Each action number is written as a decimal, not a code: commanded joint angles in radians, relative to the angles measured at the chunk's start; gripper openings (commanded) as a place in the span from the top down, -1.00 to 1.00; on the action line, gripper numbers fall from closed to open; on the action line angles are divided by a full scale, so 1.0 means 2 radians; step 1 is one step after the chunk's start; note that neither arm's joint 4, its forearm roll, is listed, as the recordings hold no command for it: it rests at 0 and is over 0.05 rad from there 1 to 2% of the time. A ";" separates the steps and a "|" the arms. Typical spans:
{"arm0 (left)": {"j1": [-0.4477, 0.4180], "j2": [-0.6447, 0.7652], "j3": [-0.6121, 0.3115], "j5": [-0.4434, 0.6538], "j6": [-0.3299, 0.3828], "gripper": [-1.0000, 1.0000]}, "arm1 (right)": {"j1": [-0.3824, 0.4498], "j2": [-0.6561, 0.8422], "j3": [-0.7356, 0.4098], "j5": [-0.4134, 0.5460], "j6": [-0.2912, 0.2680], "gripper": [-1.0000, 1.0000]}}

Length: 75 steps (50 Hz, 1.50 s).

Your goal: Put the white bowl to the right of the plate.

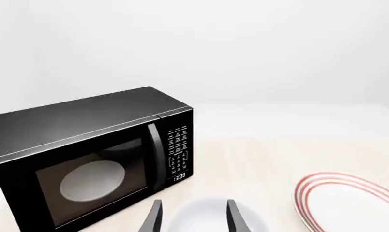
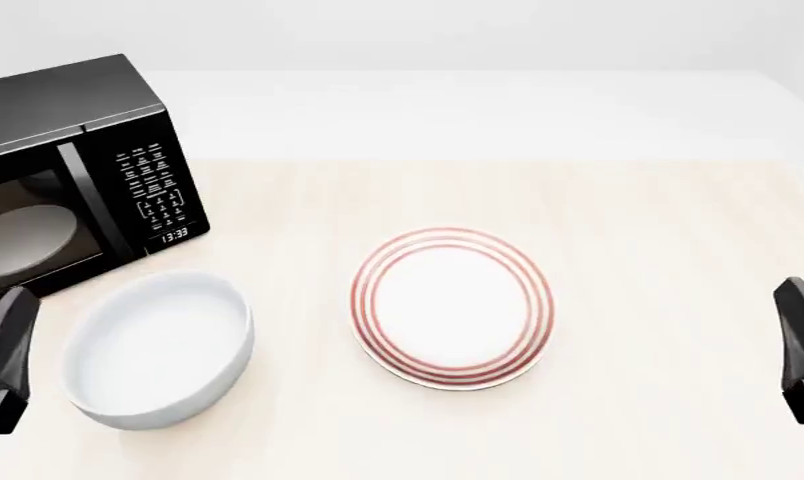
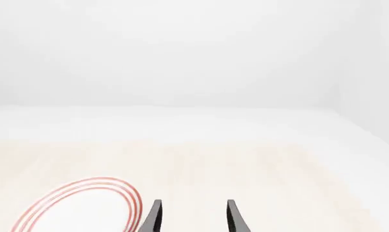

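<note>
**Bowl left of plate, both grippers spread and empty**

Stretched across the front view as a pale wooden table, white beyond its far edge. Stood at the far left corner: a black microwave, door shut, a pale disc visible through the glass, a keypad of small white markings too fine to read, and a clock showing 13:33 at the bottom of the panel. No brand name legible anywhere on it.

Sat near the middle of the table: the plate, flat, white, ringed in red at the rim. Rested to its left, apart from it and just in front of the microwave: the white bowl, upright, empty, plain.

Hung to the left of the bowl: the left gripper, fingers parted, nothing between them, the bowl's rim seen in the gap. Hung at the right side of the table, the plate off to its left: the right gripper, fingers likewise parted, holding nothing.
</note>
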 commanded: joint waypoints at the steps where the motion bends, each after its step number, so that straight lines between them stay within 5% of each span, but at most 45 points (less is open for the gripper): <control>1: 0.002 -0.010 0.007 0.012 0.000 -1.00 | 0.008 -0.026 0.015 0.031 0.009 -1.00; 13: 0.002 -0.010 0.007 0.012 0.000 -1.00 | 0.021 -0.015 -0.002 0.042 0.006 -1.00; 15: 0.002 -0.010 0.007 0.012 0.000 -1.00 | 0.028 -0.010 -0.018 0.046 0.036 -1.00; 16: 0.002 -0.010 0.007 0.012 0.000 -1.00 | 0.040 -0.004 -0.032 0.052 0.011 -1.00; 24: 0.002 -0.010 0.007 0.012 0.000 -1.00 | 0.102 0.170 -0.130 -0.008 -0.034 -1.00; 36: 0.002 -0.010 0.007 0.012 0.000 -1.00 | 0.176 0.363 -0.255 -0.041 -0.043 -1.00; 43: 0.002 -0.010 0.007 0.012 0.000 -1.00 | 0.206 0.456 -0.339 -0.011 -0.036 -1.00; 55: 0.002 -0.010 0.007 0.012 0.000 -1.00 | 0.248 0.534 -0.436 0.027 -0.038 -1.00; 58: 0.002 -0.010 0.007 0.012 0.000 -1.00 | 0.263 0.558 -0.456 0.038 -0.057 -1.00; 75: 0.002 -0.010 0.007 0.012 0.000 -1.00 | 0.328 0.683 -0.545 0.043 -0.031 -1.00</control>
